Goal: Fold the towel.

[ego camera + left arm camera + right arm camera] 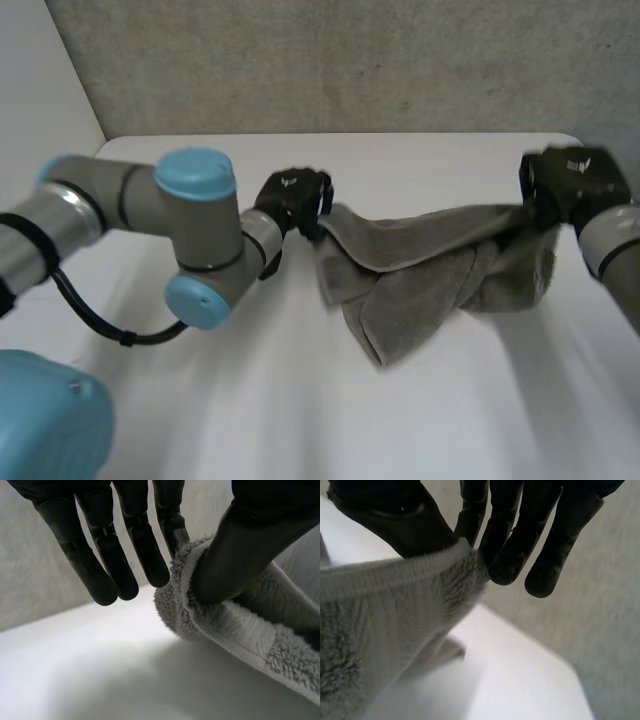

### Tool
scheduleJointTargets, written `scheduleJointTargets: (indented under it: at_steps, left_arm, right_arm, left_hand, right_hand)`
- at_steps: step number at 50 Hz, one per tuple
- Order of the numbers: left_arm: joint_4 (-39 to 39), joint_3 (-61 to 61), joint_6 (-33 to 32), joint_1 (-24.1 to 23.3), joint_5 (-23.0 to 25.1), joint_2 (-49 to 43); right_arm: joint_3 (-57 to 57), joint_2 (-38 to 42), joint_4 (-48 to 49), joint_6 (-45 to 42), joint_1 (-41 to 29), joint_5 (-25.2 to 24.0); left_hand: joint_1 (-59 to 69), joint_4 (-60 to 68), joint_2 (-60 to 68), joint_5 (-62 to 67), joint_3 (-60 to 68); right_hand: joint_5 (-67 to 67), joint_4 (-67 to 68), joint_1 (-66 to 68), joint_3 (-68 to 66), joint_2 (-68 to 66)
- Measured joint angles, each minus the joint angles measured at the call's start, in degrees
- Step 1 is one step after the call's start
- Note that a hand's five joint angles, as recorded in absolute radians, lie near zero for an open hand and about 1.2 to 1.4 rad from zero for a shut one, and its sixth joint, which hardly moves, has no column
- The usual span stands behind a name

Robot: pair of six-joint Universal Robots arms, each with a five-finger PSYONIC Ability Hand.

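Pinching opposite ends of the grey towel (430, 270) over the desk (300, 400) with left robot hand (293, 198) and right robot hand (570, 180).

Fluffy grey terry-cloth towel (430, 275), smooth matt white table (300, 400), rough speckled wall (350, 60).

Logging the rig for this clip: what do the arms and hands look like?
The left arm and right arm are grey tubes; the left has rounded joints with light-blue caps. The left hand and right hand are black, with long fingers and a small pale mark on each back.
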State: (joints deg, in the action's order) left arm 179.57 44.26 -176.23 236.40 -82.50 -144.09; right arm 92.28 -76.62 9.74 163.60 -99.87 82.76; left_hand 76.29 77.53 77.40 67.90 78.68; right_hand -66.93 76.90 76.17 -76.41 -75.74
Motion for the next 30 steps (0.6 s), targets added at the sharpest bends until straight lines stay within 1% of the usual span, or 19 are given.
scheduleJointTargets:
  at_steps: [2,5,8,10,11,14,17,18,21,22,27,30]
  left_arm:
    - [0.7,1.3,2.2,0.3,2.5,3.1]
    - [2.4,4.6,6.0,1.7,7.1,9.9]
    - [3.3,7.1,7.5,2.8,9.0,14.6]
    - [3.9,9.6,8.2,4.2,10.1,19.6]
    - [4.0,10.2,8.3,4.5,10.2,20.7]
    - [4.3,13.4,8.3,6.2,10.5,27.1]
    - [4.2,15.1,8.1,7.3,10.3,31.2]
    - [4.1,16.1,8.0,7.9,10.2,33.5]
    - [3.9,17.3,7.9,8.7,10.2,36.6]
    - [3.8,18.2,7.8,9.3,10.2,38.4]
    - [3.3,21.7,7.6,10.5,10.5,41.5]
    - [3.2,24.2,7.3,10.6,10.6,41.0]
  right_arm:
    - [-1.9,-1.8,-0.7,0.1,-0.5,-1.2]
    - [-6.6,-4.8,-4.5,0.1,-1.6,-3.4]
    - [-10.6,-6.6,-9.0,0.1,-2.2,-5.0]
    - [-15.4,-7.9,-14.7,0.0,-2.5,-6.7]
    - [-16.5,-8.2,-16.2,0.0,-2.5,-7.2]
    - [-24.6,-8.9,-26.3,-0.3,-2.4,-10.6]
    - [-30.8,-8.7,-34.3,-0.7,-2.2,-13.4]
    - [-34.2,-8.3,-38.5,-1.0,-2.2,-14.9]
    - [-39.8,-6.8,-45.1,-2.1,-1.9,-17.2]
    - [-43.2,-5.5,-48.8,-3.2,-1.6,-18.4]
    - [-49.7,-0.2,-57.3,-8.8,-1.3,-20.5]
    - [-50.4,2.9,-59.4,-11.9,-1.6,-20.5]
  left_hand:
    - [0.0,0.0,0.0,0.0,0.0]
    - [0.0,0.0,0.0,0.0,0.1]
    - [0.4,0.0,0.0,0.0,0.1]
    - [0.9,0.0,0.0,0.0,0.1]
    - [1.0,0.0,0.1,0.0,0.1]
    - [1.2,0.0,0.1,0.0,0.1]
    - [1.2,0.0,0.1,0.0,0.1]
    - [1.2,0.0,0.1,0.0,0.1]
    - [1.2,0.0,0.1,0.0,0.1]
    - [1.2,0.0,0.1,0.0,0.1]
    - [1.2,0.0,0.1,0.1,0.2]
    - [1.2,0.0,0.1,0.3,0.2]
  right_hand:
    - [0.0,0.0,0.0,-0.4,0.0]
    - [0.0,0.0,0.0,-0.4,0.0]
    - [0.0,0.0,0.1,-0.4,0.0]
    - [0.0,0.0,0.1,-0.4,0.0]
    - [0.0,0.0,0.1,-0.4,0.0]
    - [0.0,0.0,0.1,-0.4,0.0]
    - [0.0,0.0,0.2,-0.4,0.0]
    - [0.0,0.0,0.2,-0.4,0.0]
    - [0.0,0.0,0.2,-0.4,0.0]
    - [0.0,0.0,0.2,-0.4,0.0]
    - [0.0,0.0,0.2,-0.4,0.0]
    - [0.0,0.0,0.2,-0.4,0.0]
